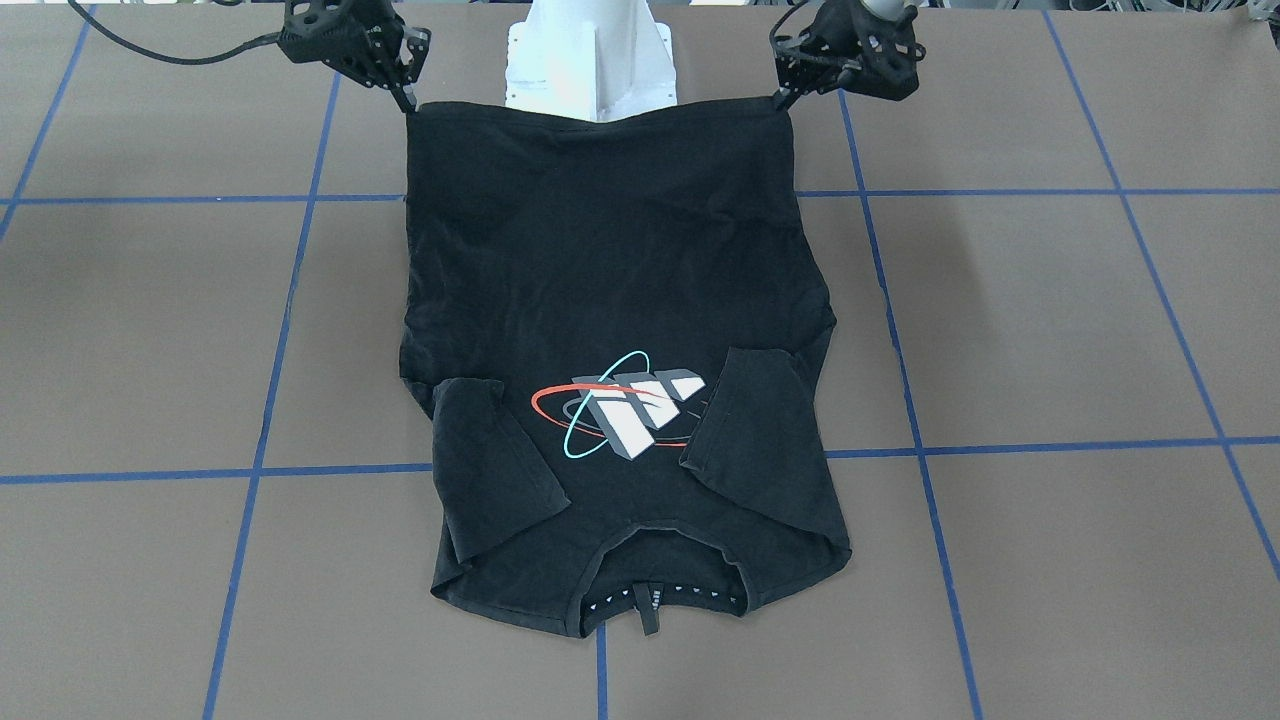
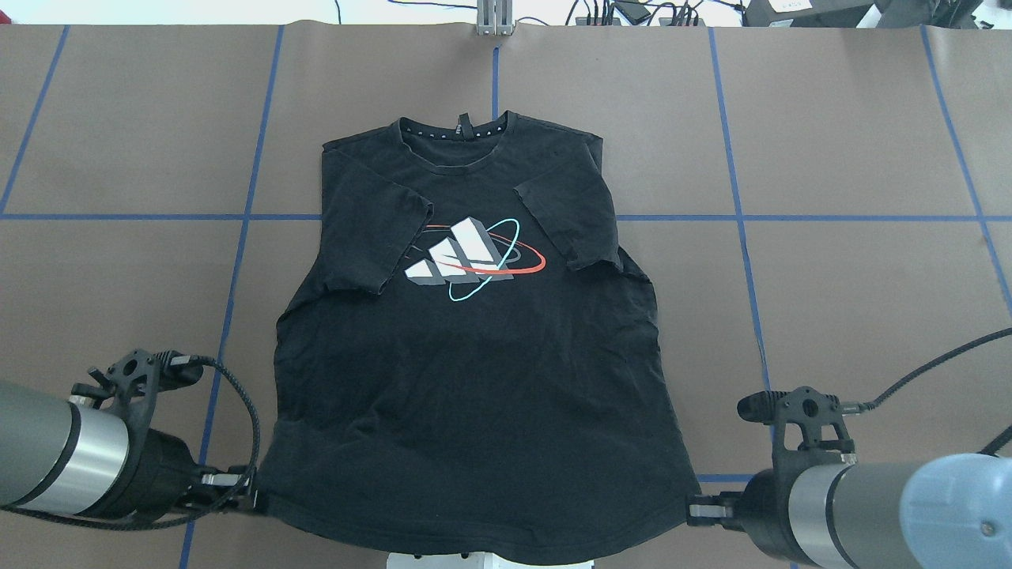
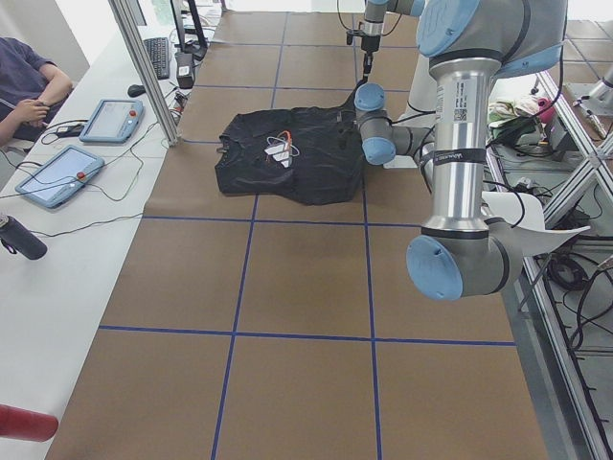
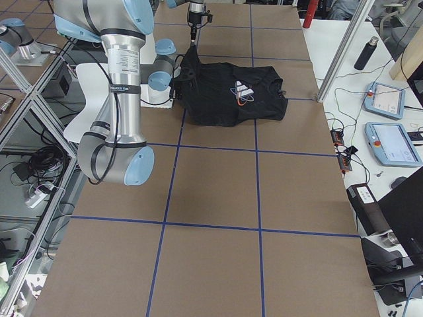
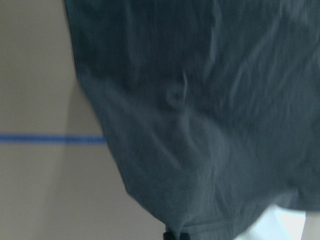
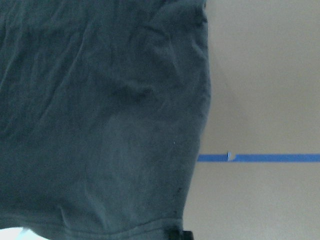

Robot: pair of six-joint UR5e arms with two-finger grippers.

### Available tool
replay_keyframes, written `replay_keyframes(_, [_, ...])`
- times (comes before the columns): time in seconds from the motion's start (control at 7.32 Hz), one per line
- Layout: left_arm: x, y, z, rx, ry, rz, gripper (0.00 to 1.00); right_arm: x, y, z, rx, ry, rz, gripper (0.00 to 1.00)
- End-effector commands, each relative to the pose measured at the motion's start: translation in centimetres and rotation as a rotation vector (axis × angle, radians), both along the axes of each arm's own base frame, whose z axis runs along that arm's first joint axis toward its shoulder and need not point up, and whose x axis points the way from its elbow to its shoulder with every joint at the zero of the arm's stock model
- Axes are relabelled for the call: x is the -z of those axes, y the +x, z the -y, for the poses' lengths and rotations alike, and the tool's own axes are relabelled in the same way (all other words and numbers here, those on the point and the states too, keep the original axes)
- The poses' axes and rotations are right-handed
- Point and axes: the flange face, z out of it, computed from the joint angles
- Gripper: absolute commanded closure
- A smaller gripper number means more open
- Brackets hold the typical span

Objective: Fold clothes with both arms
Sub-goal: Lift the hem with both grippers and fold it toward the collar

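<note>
The black T-shirt (image 2: 474,379) lies face up on the brown table, collar (image 2: 455,134) at the far side, both short sleeves folded in on either side of the chest graphic (image 2: 474,257). My left gripper (image 2: 253,494) is shut on the hem's left corner. My right gripper (image 2: 694,507) is shut on the hem's right corner. In the front-facing view the hem edge (image 1: 600,118) hangs stretched between the left gripper (image 1: 783,97) and the right gripper (image 1: 408,103), a little above the table. Each wrist view is filled with dark cloth (image 5: 200,100) (image 6: 100,100).
The white pedestal base (image 1: 590,60) stands right behind the hem. Blue tape lines (image 2: 237,237) grid the brown table cover. Beyond the table's far edge, tablets (image 3: 57,172), cables and a seated person (image 3: 29,81) occupy a white bench.
</note>
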Motion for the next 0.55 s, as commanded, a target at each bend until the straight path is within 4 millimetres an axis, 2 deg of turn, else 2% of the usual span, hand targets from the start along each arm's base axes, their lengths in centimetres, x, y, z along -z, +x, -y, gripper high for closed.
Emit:
replay_keyframes(0.0, [-0.7, -0.2, 8.1, 0.141, 0.058, 0.032, 1.00, 0.3, -1.5, 8.0, -0.111, 0.048, -0.035, 1.00])
replay_keyframes(0.14, [-0.9, -1.8, 10.9, 0.206, 0.060, 0.044, 1.00, 1.2, -0.5, 11.0, -0.163, 0.069, -0.027, 1.00])
replay_keyframes(0.41, [0.8, -6.0, 16.2, 0.312, 0.095, 0.072, 1.00, 3.1, 2.1, 16.3, -0.281, 0.077, -0.009, 1.00])
